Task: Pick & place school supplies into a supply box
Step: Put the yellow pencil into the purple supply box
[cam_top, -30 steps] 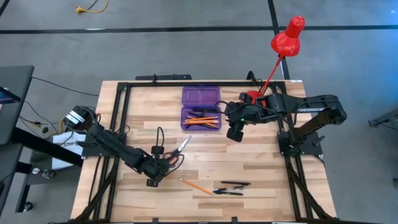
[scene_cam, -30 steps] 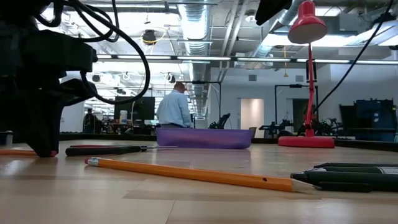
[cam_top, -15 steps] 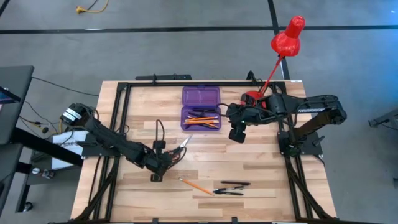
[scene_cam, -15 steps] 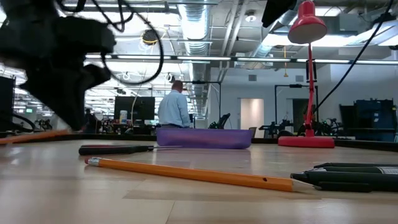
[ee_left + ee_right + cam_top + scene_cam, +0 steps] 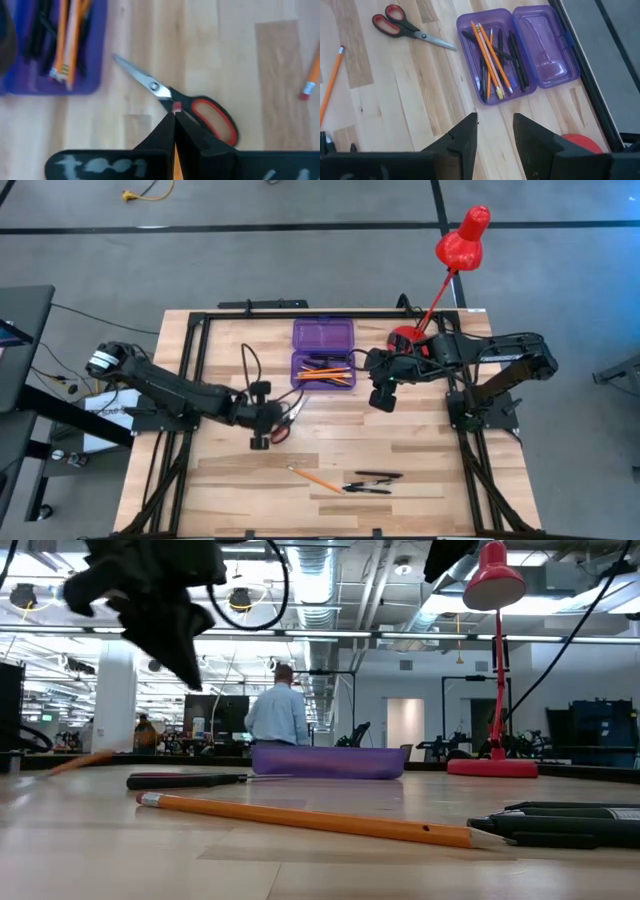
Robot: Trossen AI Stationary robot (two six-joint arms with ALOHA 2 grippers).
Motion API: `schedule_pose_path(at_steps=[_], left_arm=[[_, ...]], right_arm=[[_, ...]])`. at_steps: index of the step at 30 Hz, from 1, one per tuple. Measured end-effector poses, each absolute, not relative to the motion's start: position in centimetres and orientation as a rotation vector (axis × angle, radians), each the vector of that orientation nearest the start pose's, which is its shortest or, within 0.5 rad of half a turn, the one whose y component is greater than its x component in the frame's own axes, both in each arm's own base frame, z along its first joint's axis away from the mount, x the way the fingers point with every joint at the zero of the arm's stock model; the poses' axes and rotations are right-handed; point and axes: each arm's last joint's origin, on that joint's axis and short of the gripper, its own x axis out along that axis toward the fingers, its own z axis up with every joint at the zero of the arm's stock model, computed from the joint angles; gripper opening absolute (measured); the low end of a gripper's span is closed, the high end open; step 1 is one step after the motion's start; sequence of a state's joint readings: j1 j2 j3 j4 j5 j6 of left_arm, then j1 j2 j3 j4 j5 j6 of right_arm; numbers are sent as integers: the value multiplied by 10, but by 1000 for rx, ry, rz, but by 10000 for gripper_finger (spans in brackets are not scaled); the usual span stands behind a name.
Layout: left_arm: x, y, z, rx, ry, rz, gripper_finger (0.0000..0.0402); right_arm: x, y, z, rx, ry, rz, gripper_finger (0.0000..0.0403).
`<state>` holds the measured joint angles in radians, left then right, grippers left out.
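The purple supply box (image 5: 323, 367) lies open near the table's far edge, its lid (image 5: 323, 335) folded back, with orange pencils and black pens inside (image 5: 492, 55). My left gripper (image 5: 262, 438) hovers beside the red-handled scissors (image 5: 290, 416), shut and empty. It is raised off the table in the low view (image 5: 185, 670). My right gripper (image 5: 380, 395) hangs open to the right of the box (image 5: 495, 131). One more pencil (image 5: 312, 478) and black pens (image 5: 370, 482) lie flat near the near edge. No triangular ruler is in view. My left gripper holds nothing between its two shut fingers, pointing down at the table from above. Only an orange pencil's eraser end (image 5: 176, 106) shows past the fingertips; the fingers hide most of its length. The gripper is lifted clear of the table.
A red desk lamp stands at the far right, its base (image 5: 405, 335) next to my right arm and its head (image 5: 462, 240) beyond the table. A black frame (image 5: 200, 320) rims the table. Bare wood lies between the scissors and the near pencil. A person (image 5: 280, 715) stands far behind the table.
My left gripper has risen from the table top near the near edge. It has moved toward the far edge and slightly right, toward the scissors and the box, staying shut. The right arm has barely moved.
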<state>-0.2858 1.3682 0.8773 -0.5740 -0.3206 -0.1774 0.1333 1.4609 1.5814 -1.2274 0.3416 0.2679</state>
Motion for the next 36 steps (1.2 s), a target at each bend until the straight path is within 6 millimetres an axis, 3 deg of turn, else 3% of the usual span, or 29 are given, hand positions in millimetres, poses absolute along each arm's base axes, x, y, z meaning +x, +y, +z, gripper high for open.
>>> schedule_pose_path(at_steps=[7, 17, 22, 27, 32, 36], left_arm=[[261, -36, 229, 171, 1008, 94, 2], [264, 4, 180, 88, 1228, 191, 9], [264, 25, 173, 79, 1216, 304, 55], [256, 47, 165, 64, 1242, 368, 126], [246, 66, 150, 42, 1234, 379, 196], [238, 84, 132, -73, 1227, 361, 228]], right_arm=[[268, 27, 370, -7, 1037, -334, 120], [268, 35, 370, -15, 1028, -309, 120], [267, 39, 370, -2, 1024, -306, 120], [267, 43, 370, -8, 1023, -294, 120], [267, 45, 370, -10, 1022, -288, 120], [267, 45, 370, -10, 1022, -289, 120]])
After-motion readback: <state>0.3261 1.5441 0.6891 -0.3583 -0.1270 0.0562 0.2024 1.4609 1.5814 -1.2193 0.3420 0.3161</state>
